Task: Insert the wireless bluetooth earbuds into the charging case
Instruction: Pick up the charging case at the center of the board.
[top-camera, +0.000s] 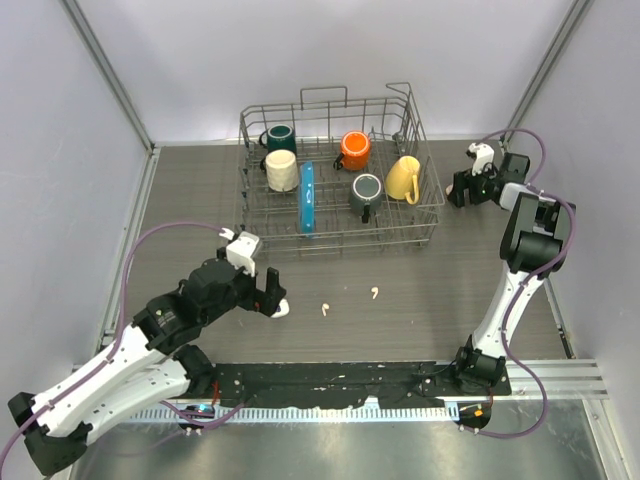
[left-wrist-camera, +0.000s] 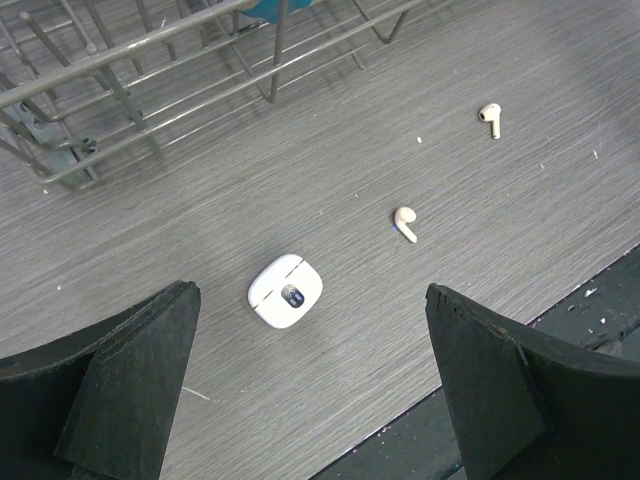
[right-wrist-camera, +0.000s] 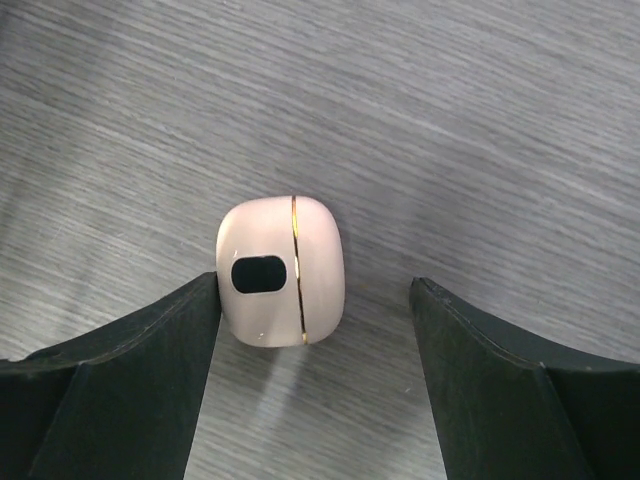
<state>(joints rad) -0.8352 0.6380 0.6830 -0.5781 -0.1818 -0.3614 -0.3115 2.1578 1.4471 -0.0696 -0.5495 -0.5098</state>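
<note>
Two tiny white earbuds lie on the grey table, one (top-camera: 325, 309) left of the other (top-camera: 374, 293); both show in the left wrist view (left-wrist-camera: 405, 223) (left-wrist-camera: 490, 118). No other earbuds are in view. A closed white charging case (left-wrist-camera: 285, 291) with a small dark display lies left of them (top-camera: 281, 308). My left gripper (left-wrist-camera: 308, 300) is open above it, jaws wide on either side (top-camera: 270, 298). My right gripper (right-wrist-camera: 314, 300) is open at the far right (top-camera: 458, 190) around a closed pinkish case (right-wrist-camera: 282, 270) with a gold seam. Its left finger (right-wrist-camera: 150, 380) touches that case.
A wire dish rack (top-camera: 424, 215) stands at the back middle with several mugs and a blue upright item (top-camera: 307, 198); its lower bars show in the left wrist view (left-wrist-camera: 150, 95). A black mat strip (top-camera: 330, 385) runs along the near edge.
</note>
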